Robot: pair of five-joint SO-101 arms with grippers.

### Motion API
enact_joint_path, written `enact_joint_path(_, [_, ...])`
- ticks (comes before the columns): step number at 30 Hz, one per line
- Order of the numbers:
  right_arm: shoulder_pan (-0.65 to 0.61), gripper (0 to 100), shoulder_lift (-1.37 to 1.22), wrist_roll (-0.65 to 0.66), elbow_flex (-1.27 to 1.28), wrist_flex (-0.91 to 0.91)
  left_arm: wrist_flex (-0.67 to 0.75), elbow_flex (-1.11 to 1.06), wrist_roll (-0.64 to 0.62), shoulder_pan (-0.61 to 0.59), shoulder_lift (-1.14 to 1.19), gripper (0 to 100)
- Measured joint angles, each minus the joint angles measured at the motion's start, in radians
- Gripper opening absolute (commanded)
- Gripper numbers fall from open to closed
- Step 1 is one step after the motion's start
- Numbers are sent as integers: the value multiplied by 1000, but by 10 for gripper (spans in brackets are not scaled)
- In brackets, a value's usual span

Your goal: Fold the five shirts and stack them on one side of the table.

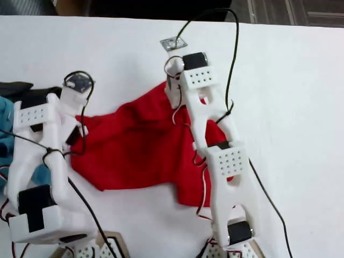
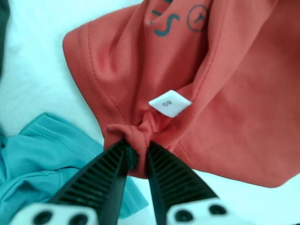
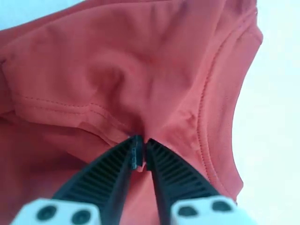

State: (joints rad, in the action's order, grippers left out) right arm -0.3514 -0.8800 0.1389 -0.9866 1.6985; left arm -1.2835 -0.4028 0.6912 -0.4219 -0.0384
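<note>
A small white cloth tag (image 2: 169, 102) sewn into the red-orange fabric shirt (image 2: 234, 93) carries two tiny dark characters, too small to make out with certainty. Elsewhere on the same shirt, dark printed marks (image 2: 180, 21) show a curved stroke and a circle with a mark inside, partly cut off and not readable.

My worktop (image 1: 290, 80) is plain white; a small silvery metal plate (image 1: 172, 43) with holes is fixed to my right arm, near the worktop's far edge; past that edge I see a dark floor (image 1: 301, 11) with pale stripes; at the far left corner sits a tan shape (image 1: 72, 5) I cannot make out.
</note>
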Motion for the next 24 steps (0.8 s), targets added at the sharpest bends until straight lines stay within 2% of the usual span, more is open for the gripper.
enact_joint_path(9, [81,20,109,81,15,2,-14,5,0,0,0,24])
enact_joint_path(15, [138,20,364,129,272,2,-235,121,0,31,0,24])
enact_joint_path(20, [138,20,598,170,555,2,-425,219,0,75,0,24])
enact_joint_path(24, [160,20,778,206,752,2,-471,230,18,78,-35,24])
